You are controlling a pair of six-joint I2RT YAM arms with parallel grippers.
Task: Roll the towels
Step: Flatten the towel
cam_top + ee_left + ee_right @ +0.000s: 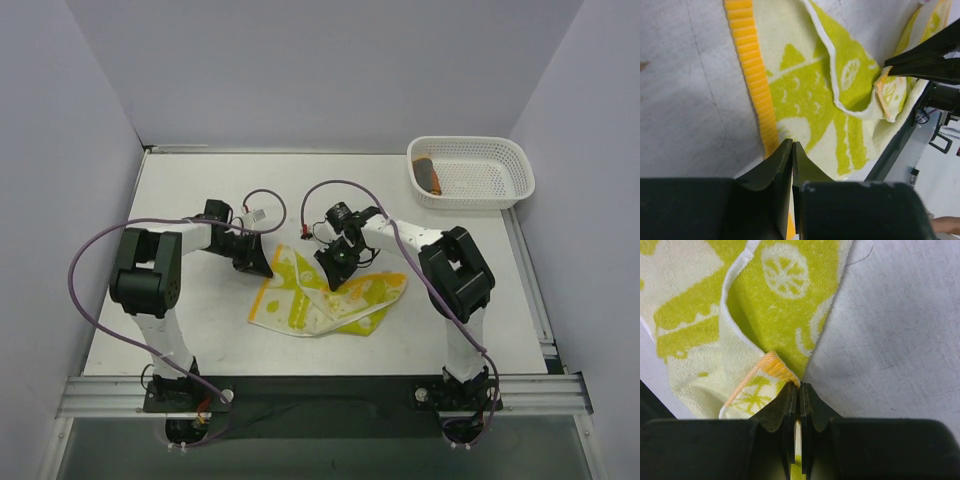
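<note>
The left gripper (792,146) fills the bottom of its own view. Its black wedge fingers are pressed almost flat together over the ribbed orange hem (752,65) of the yellow towel (330,300). A sliver of hem shows between them, but it does not look clamped on that edge. The right gripper (799,386) is shut less tightly on a folded corner, with a scrap of orange band bunched at its tips and pale cloth showing in the slit between the fingers.

The right grip on the folded corner looks meant to spread the crumpled towel out, so it can be rolled. The towel lies mid-table (200,180) between the arms. It is crumpled, with one flap folded over, and not yet rolled.

The cloth is soft looped terry, pale yellow with lime prints, a citrus slice among them, and is trimmed with white piping (832,75). It is limp and drapes where it is raised, so it will likely sag below the grip. The table is matte, pale and scuffed.

The orange towel (430,176) sits at the left end of the white mesh basket (520,185) in the far right corner, well apart from both grippers. It looks like a compact bundle, but it is too small to tell whether it is rolled.
</note>
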